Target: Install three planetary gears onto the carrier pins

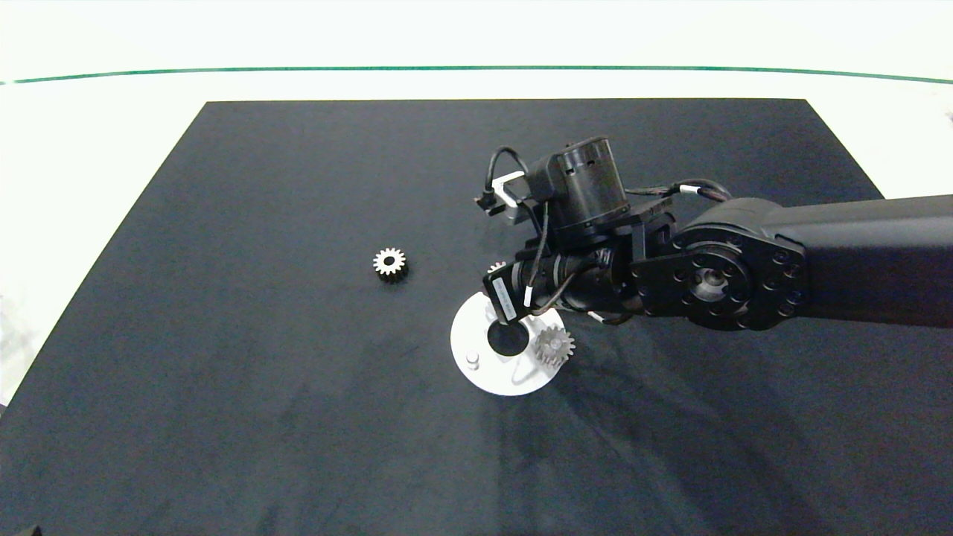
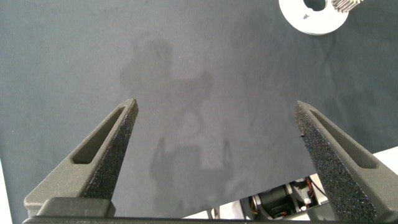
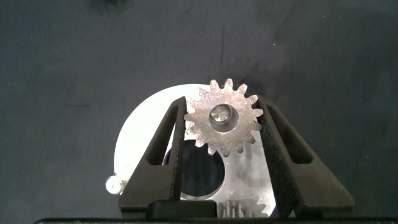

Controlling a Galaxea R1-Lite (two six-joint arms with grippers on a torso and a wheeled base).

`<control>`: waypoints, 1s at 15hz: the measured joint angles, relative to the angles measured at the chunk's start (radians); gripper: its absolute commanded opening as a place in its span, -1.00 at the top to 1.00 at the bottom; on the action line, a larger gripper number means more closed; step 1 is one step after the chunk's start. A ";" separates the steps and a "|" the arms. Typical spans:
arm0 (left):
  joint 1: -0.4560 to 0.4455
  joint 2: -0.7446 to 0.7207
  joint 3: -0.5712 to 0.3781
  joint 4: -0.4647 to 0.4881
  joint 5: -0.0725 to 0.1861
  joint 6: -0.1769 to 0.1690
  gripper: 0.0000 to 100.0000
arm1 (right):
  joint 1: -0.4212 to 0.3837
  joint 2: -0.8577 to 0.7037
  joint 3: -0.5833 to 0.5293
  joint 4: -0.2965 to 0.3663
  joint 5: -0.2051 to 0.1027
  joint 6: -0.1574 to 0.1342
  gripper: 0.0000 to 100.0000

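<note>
The right arm reaches in over the black mat [image 1: 298,223] from the right edge, its wrist above the far side of the white disc [image 1: 484,372]. The right gripper [image 3: 224,118] straddles a gear [image 3: 225,118]: each finger [image 3: 163,143] sits against the teeth on its side, so the gear is clamped between them. That gear sits over a pin [image 3: 219,116], whose pale end shows in the bore. In the head view only a few teeth of this gear [image 1: 496,266] show past the wrist.

A second gear [image 1: 554,346] sits on the disc at its right rim, seated over a pin position; its teeth overhang the disc edge slightly. The third pin [image 1: 472,359] stands bare near the disc's left rim, beside the centre hole [image 1: 508,339].

The third gear [image 1: 390,263] lies flat on the mat, well apart from the disc, to its left and farther back.

The left gripper [image 2: 214,130] hangs over bare mat with fingers [image 2: 106,149] spread wide, holding nothing. The disc edge [image 2: 311,22] appears far from it in its wrist view.
</note>
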 measured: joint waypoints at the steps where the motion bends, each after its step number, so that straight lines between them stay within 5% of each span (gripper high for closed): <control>1: 0.000 0.000 0.000 0.000 0.000 0.000 -1.00 | 0.000 0.002 0.000 0.000 -0.001 -0.001 0.50; 11: 0.000 0.001 0.001 0.001 0.000 0.000 -1.00 | 0.000 0.017 -0.072 0.117 -0.004 -0.023 0.50; 12: 0.000 0.001 0.001 0.001 0.000 0.000 -1.00 | 0.000 0.020 -0.074 0.117 -0.005 -0.023 -1.00; 15: 0.000 0.001 0.001 0.001 0.000 0.000 -1.00 | 0.000 0.024 -0.076 0.113 -0.008 -0.027 -1.00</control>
